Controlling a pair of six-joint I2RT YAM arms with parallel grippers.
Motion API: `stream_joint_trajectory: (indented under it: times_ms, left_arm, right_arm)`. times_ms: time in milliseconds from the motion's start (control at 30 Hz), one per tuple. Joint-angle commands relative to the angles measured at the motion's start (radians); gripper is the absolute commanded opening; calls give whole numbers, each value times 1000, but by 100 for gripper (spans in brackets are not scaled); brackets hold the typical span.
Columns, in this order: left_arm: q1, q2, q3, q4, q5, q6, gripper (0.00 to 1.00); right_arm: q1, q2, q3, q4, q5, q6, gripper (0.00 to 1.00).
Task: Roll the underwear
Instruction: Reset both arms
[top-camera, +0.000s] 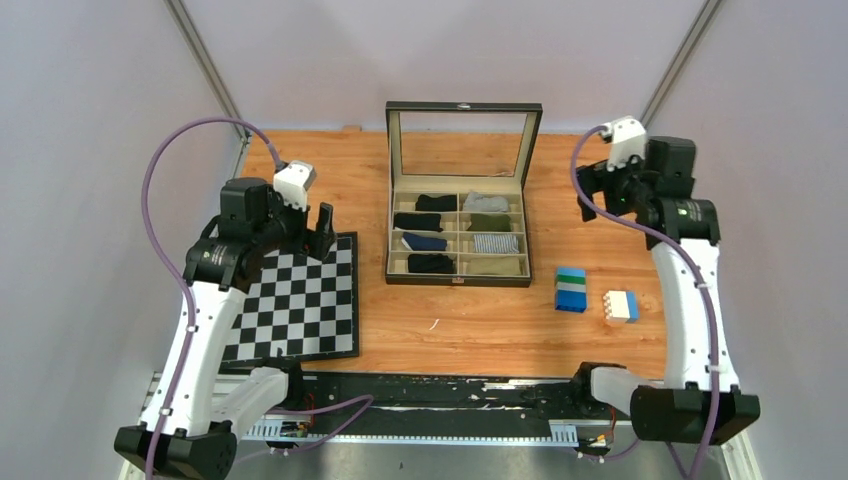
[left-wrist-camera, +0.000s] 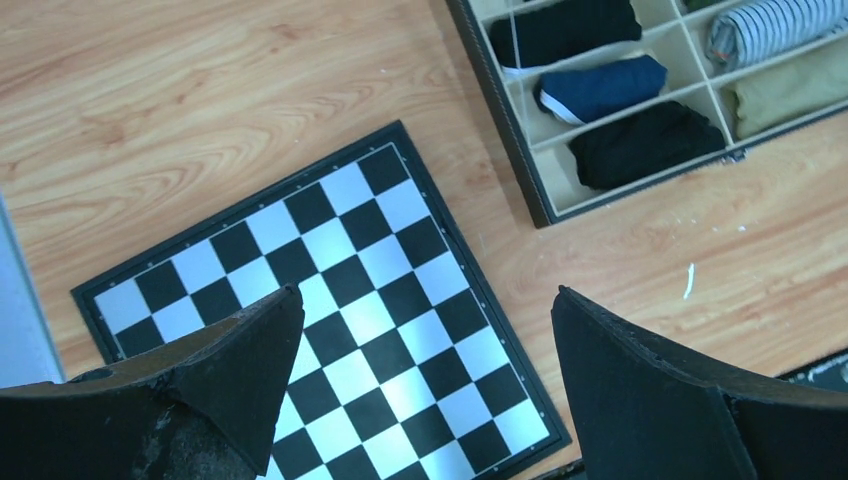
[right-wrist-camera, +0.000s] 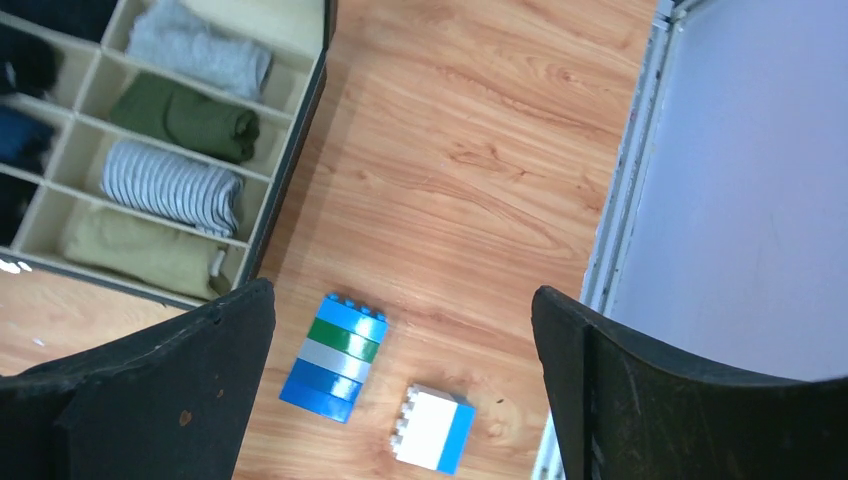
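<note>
Rolled underwear fills an open black divider box (top-camera: 458, 281) at the table's centre. The rolls include black (top-camera: 431, 263), navy (top-camera: 424, 242), striped (top-camera: 495, 243), olive (top-camera: 489, 221) and grey (top-camera: 485, 201). My left gripper (top-camera: 322, 232) is open and empty, held high over the chessboard's far right corner, left of the box. Its wrist view (left-wrist-camera: 428, 292) shows the navy roll (left-wrist-camera: 600, 87) and a black roll (left-wrist-camera: 645, 145). My right gripper (top-camera: 600, 190) is open and empty, held high to the right of the box. Its wrist view (right-wrist-camera: 402, 290) shows the striped roll (right-wrist-camera: 170, 185) and a khaki roll (right-wrist-camera: 140, 250).
A black-and-white chessboard (top-camera: 295, 300) lies at the near left and shows in the left wrist view (left-wrist-camera: 330, 300). A blue, green and grey brick stack (top-camera: 571, 290) and a white and blue brick block (top-camera: 621, 306) lie near right of the box. The box lid (top-camera: 463, 140) stands upright.
</note>
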Motion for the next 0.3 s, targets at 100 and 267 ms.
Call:
stream_joint_trajectory:
  times_ms: [100,267]
  left_arm:
    - [31,-56,83,36,-93,-89,100]
    - [57,-82,67,42,-93,-211,100]
  right_arm:
    - [-209,-142,-70,128,-273,246,100]
    - [-249,-194,-159,165,-339,261,100]
